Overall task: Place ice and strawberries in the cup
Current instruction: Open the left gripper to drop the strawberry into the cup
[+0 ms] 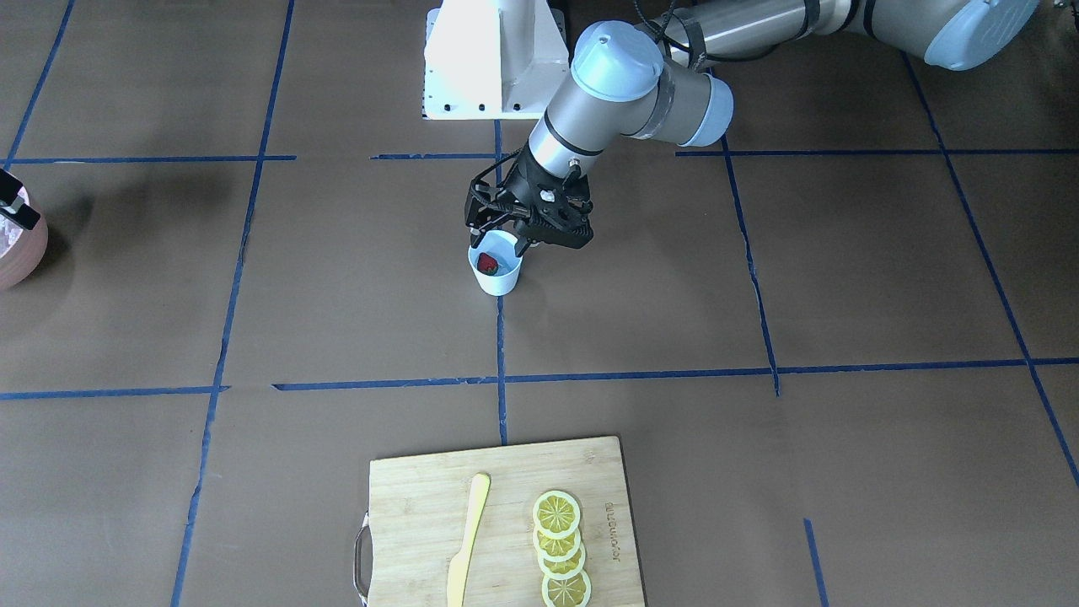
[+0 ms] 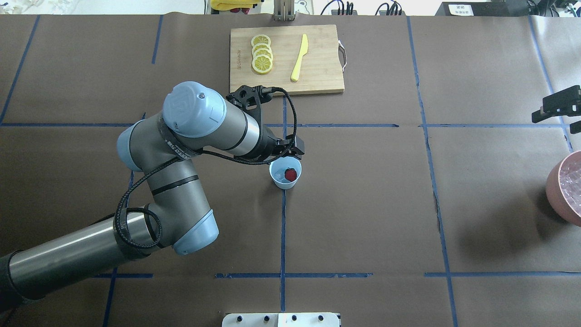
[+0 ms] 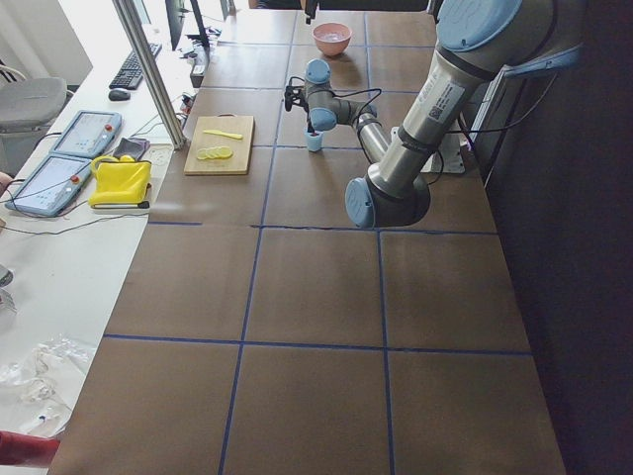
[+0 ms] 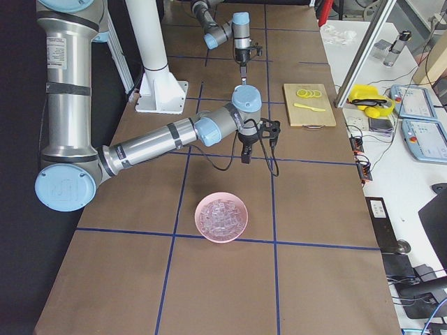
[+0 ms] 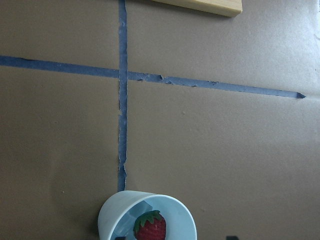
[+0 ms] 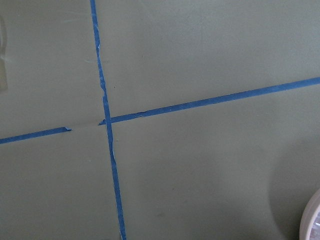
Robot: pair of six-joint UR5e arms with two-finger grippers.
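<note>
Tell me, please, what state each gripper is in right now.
Left gripper: open, holding nothing, above the cup with the strawberry in it.
Right gripper: open, holding nothing.

Silver-grey tubular arms (image 2: 68, 259), pale blue joint caps (image 2: 193, 106), looping black cable (image 2: 121, 204), white-lettered black band (image 2: 171, 146)

The cup (image 2: 285, 178) central on the table (image 2: 408, 204), board (image 2: 317, 79) beyond it, bowl (image 2: 554, 190) far right.
The strawberry (image 2: 290, 174) lies in the cup; lemon slices (image 2: 262, 55) sit left of the knife (image 2: 299, 57) on the board; ice (image 4: 221, 215) fills the bowl.
</note>
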